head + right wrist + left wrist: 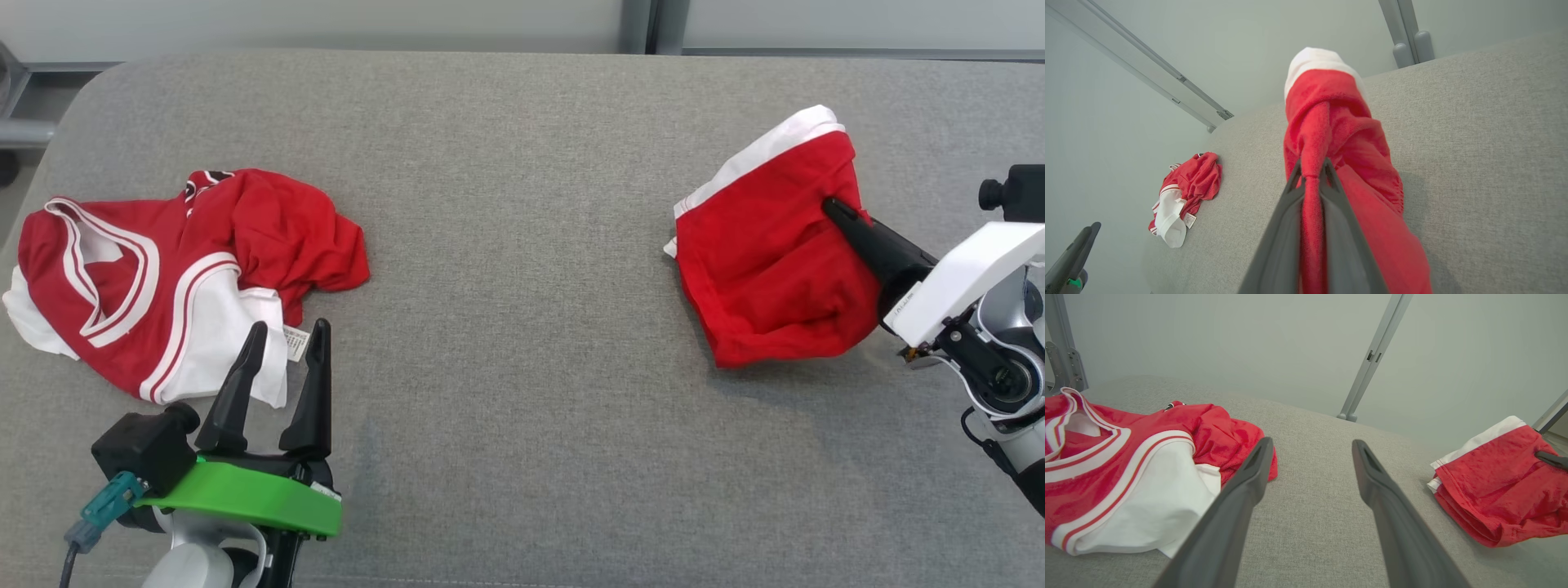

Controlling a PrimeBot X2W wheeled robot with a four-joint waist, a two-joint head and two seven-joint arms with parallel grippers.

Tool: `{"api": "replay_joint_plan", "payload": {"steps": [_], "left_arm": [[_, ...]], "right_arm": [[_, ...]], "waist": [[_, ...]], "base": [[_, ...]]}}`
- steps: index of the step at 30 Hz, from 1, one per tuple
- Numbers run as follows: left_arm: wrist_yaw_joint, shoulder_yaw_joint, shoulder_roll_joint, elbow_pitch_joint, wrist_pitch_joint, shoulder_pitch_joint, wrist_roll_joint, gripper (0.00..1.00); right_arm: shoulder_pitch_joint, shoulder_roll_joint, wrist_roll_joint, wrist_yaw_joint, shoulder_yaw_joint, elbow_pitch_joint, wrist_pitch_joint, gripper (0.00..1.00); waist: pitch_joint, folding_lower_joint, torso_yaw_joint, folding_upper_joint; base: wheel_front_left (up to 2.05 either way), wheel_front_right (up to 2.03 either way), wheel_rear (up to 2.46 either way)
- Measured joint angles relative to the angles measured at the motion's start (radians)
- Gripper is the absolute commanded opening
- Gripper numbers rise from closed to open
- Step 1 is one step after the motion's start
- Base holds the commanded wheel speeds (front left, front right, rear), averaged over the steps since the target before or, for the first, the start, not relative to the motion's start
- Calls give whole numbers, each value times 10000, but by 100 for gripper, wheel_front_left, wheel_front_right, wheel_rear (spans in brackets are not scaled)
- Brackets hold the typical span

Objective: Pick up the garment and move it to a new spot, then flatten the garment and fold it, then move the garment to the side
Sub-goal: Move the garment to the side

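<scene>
Grey woven cloth over a wide table [522, 327], rounded at the far left corner; behind it a pale wall [1249, 343] and grey metal posts [1372, 359]. On the right part of the table, the garment [759, 269]: red, gathered into a loose bundle, a white band along the far edge, the lower edge down on the cloth in the left wrist view. Pinched in the right end effector [1312, 169], fingers [1286, 228] drawn narrow with a ridge of red fabric squeezed between them; from the head, one dark fingertip against the bundle's right side. On the left part of the table, well apart from the garment, a crumpled red and white jersey [163, 278] with striped trim round the openings. At its near edge a small white tag [295, 343] with tiny dark print, too small to read; at its far edge a scrap of black and white marking, also unreadable. Just beside the jersey's near right edge, the left end effector [290, 327] on a green collar, fingers spread apart, nothing held, the tag between the fingertips in the head view.
</scene>
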Motion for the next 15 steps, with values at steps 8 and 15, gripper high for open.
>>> {"api": "replay_joint_plan", "payload": {"steps": [8,15], "left_arm": [[-15,81,65,-61,-2,16,-10,100],[-102,-134,125,-115,-44,12,79,100]], "right_arm": [[68,-230,556,-337,-268,159,504,0],[246,-1214,556,-1001,-740,1175,815,0]], "waist": [[76,0,-395,0],[257,-1,-651,1]], "base": [[0,0,0],[0,0,0]]}}
